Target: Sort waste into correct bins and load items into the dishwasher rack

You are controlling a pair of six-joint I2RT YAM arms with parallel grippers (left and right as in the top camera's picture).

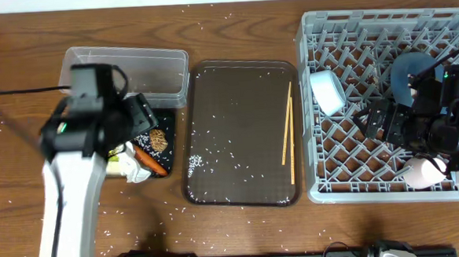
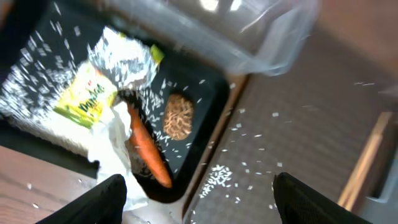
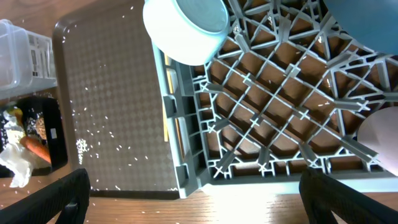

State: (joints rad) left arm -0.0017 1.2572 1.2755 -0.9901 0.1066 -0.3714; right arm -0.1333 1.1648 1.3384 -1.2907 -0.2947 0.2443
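left gripper (image 2: 198, 190) spread wide, empty, over black tray-bin (image 2: 214, 93) holding carrot (image 2: 148, 149), wrapper (image 2: 106, 74), tissue (image 2: 107, 155), brown lump (image 2: 177, 116). right gripper (image 3: 196, 190) spread wide, empty, over grey rack (image 3: 261, 171); light blue cup (image 3: 186, 28) tipped inside it. 2 chopsticks (image 1: 290, 133) lie on brown serving tray (image 1: 228, 97).

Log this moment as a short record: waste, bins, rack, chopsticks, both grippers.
waste: carrot, wrapper, tissue and brown food lump, all in the black tray-bin
clear tub: beside the black tray-bin, no waste visible in it
rack: holds light blue cup and dark blue bowl-plate
chopsticks: on the brown serving tray, not yet loaded
left gripper: near the black tray-bin, fingers open, empty
right gripper: over the rack, fingers open, empty
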